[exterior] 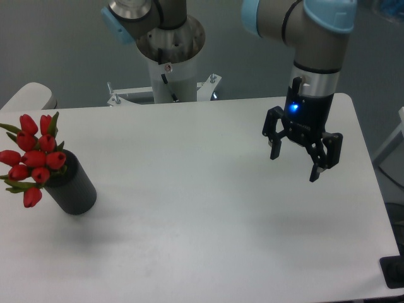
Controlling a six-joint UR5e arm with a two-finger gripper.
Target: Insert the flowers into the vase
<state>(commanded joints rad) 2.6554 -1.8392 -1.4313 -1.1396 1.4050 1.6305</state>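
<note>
The flowers (pixel 35 158), a bunch of red tulip buds with green leaves, stick out of the top of the vase (pixel 72 189) at the table's left side. The vase is a matte black-grey cylinder that leans toward the upper left, and the stems are hidden inside it. My gripper (pixel 295 164) hangs above the right part of the table, far from the vase. Its two black fingers are spread apart and hold nothing.
The white table (pixel 202 240) reaches its right edge just past the gripper. The robot's base (pixel 170 69) stands at the table's back edge, in the middle. A dark object (pixel 394 273) sits on the table's edge at the lower right.
</note>
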